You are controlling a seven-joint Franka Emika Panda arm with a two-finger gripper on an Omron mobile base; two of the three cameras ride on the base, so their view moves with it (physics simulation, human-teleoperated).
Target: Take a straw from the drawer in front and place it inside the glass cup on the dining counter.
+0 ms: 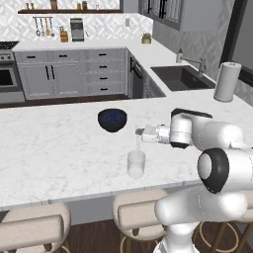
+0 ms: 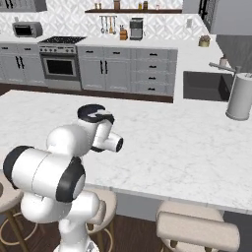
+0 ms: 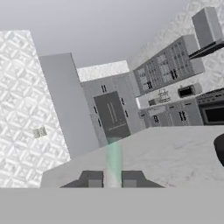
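Note:
The glass cup (image 1: pixel 136 164) stands on the dining counter (image 1: pixel 59 153) near its front edge, in front and to the right of a dark blue bowl (image 1: pixel 112 120). My gripper (image 1: pixel 139 132) hovers just above the cup, pointing left, shut on the straw (image 1: pixel 138 144). The straw hangs upright from the fingers straight over the cup. Its lower end is at about the rim; I cannot tell whether it is inside. In the hand view the pale green straw (image 3: pixel 113 157) runs up from between the fingertips (image 3: pixel 92 179). The drawer is out of view.
A white paper-towel roll (image 1: pixel 227 81) stands at the counter's far right beside a sink (image 1: pixel 183 77). Beige stools (image 1: pixel 34 225) line the near edge. Grey cabinets (image 1: pixel 69 74) and a stove (image 2: pixel 60 61) stand along the back wall.

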